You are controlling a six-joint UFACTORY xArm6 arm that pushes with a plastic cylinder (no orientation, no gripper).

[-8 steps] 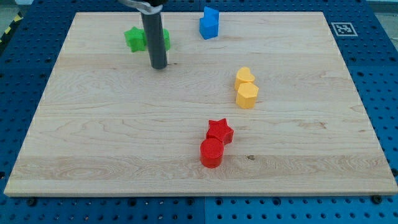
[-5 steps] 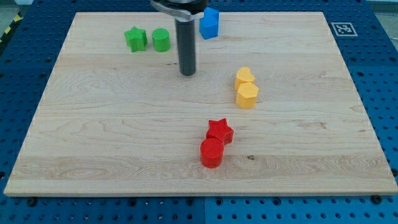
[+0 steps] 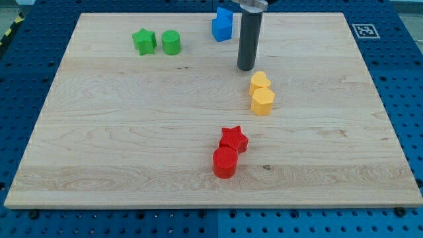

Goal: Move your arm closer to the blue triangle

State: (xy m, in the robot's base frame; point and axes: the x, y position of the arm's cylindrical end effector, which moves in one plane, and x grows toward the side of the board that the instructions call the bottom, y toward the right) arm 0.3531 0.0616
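**Tip standing right of the blue pair, far edge of board**

Blue triangle point(image 3: 223, 24) sits at the far edge of the wooden board point(image 3: 119, 132), a little right of the board's middle line. It appears to be pressed against a second blue piece on its near side; the two read as one blue cluster and the exact outline of each is hard to separate.

My tip point(image 3: 246, 67) rests on the board just right of that blue cluster and slightly nearer, not touching it. The rod rises straight up from there and leaves the view at the top. It is a plain rod, nothing to open or close, and nothing is held or pressed by it at this moment.

Just near and right of the tip, close but apart from it: yellow heart point(image 3: 260, 81), with yellow hexagon point(image 3: 263, 101) touching its near side.

Far left part of board: green star point(image 3: 143, 41) and green cylinder point(image 3: 171, 42) side by side, a narrow gap between them, well left of the blue pair.

Near-centre: red star point(image 3: 233, 139) with red cylinder point(image 3: 225, 162) touching it on the near-left side. Well apart from the tip.

A square black-and-white marker tag point(image 3: 362, 30) lies off the board's far right corner, on the blue perforated table point(image 3: 403, 79)
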